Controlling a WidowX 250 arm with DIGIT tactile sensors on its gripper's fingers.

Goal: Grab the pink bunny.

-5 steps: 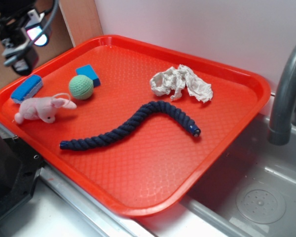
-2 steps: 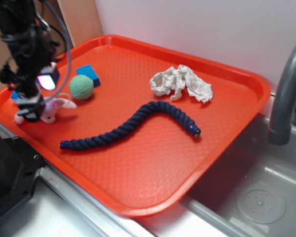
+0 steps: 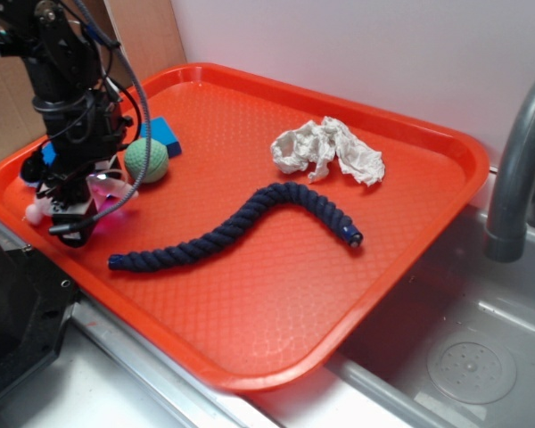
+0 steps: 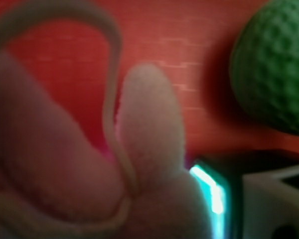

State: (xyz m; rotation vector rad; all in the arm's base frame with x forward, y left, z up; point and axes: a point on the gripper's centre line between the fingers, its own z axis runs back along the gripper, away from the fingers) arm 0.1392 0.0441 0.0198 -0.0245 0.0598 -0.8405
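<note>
Lowered end effector [image 3: 74,217] now covers fuzzy pale pink bunny [image 3: 37,211].

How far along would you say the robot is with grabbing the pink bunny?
The approach looks done: the gripper is down over the pink bunny at the tray's left edge, beside the green ball. The wrist view is filled with the bunny's ear, so the grasp is in hand. The jaws are still closing. Lifting is left; the bunny lies on the tray.
</note>
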